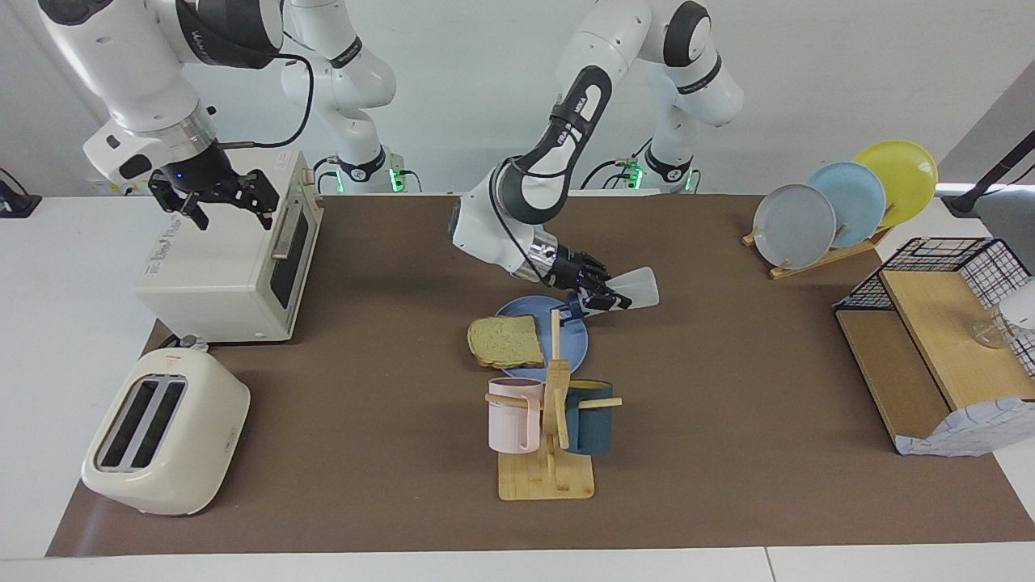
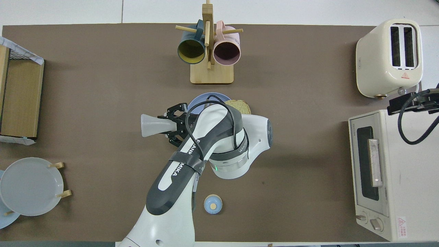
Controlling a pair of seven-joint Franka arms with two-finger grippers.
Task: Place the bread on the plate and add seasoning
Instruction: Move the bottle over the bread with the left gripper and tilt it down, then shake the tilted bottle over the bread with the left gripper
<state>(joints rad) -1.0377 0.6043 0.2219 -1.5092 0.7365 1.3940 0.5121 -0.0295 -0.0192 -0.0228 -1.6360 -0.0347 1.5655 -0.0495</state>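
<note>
On the brown table [image 1: 728,420], one plate [image 1: 576,346] holds one bread [image 1: 505,340]; left fingers [image 1: 599,297] grip the seasoning [image 1: 635,288] beside it; right gripper [image 1: 217,196] waits open over the oven [image 1: 234,263].

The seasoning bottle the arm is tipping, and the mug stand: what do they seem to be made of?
The seasoning bottle, held in the left gripper beside the plate, looks like frosted plastic: cloudy white and translucent. The mug stand looks like pale, unpainted wood, perhaps bamboo, judging by its light tan pegs and base.
</note>
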